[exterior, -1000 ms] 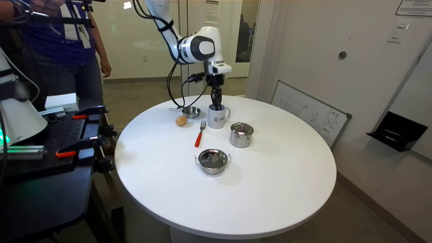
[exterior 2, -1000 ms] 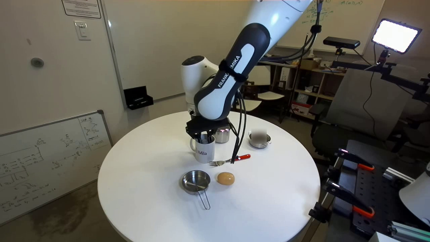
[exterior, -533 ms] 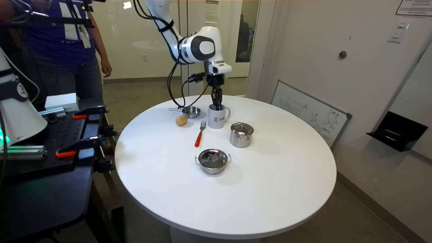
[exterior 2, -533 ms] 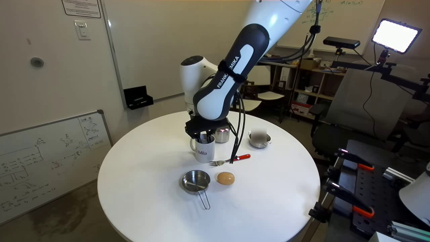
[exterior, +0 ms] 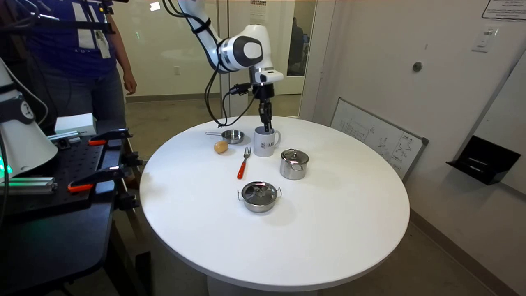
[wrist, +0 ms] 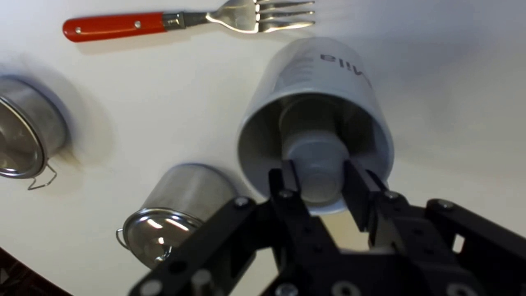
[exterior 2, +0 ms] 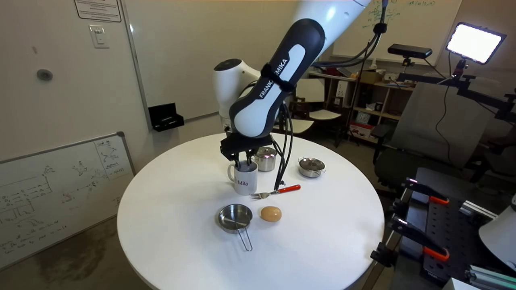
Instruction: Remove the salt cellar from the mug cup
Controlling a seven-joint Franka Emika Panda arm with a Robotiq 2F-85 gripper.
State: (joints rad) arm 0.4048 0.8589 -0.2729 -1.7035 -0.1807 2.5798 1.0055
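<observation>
The white mug (exterior: 262, 144) stands upright on the round table in both exterior views, and also shows in the wrist view (wrist: 316, 65). The salt cellar (wrist: 317, 154), pale with a translucent rounded top, is inside the mug, its lower body in shadow below the rim. In an exterior view its top (exterior 2: 244, 166) shows between the fingers at the mug's mouth. My gripper (wrist: 320, 176) points down at the mug, its two pads against both sides of the salt cellar's top. In an exterior view the gripper (exterior: 268, 129) hides the salt cellar.
A fork with a red handle (exterior: 243, 163) lies beside the mug. A lidded steel pot (exterior: 294, 165) stands close by, and a lower lidded pot (exterior: 259, 197) farther off. An egg (exterior 2: 271, 214) and a small steel pan (exterior 2: 235, 218) are on the mug's other side.
The arm and gripper have risen a little over the last half second, so the fingers sit higher at the mug's mouth. The mug has not moved.
</observation>
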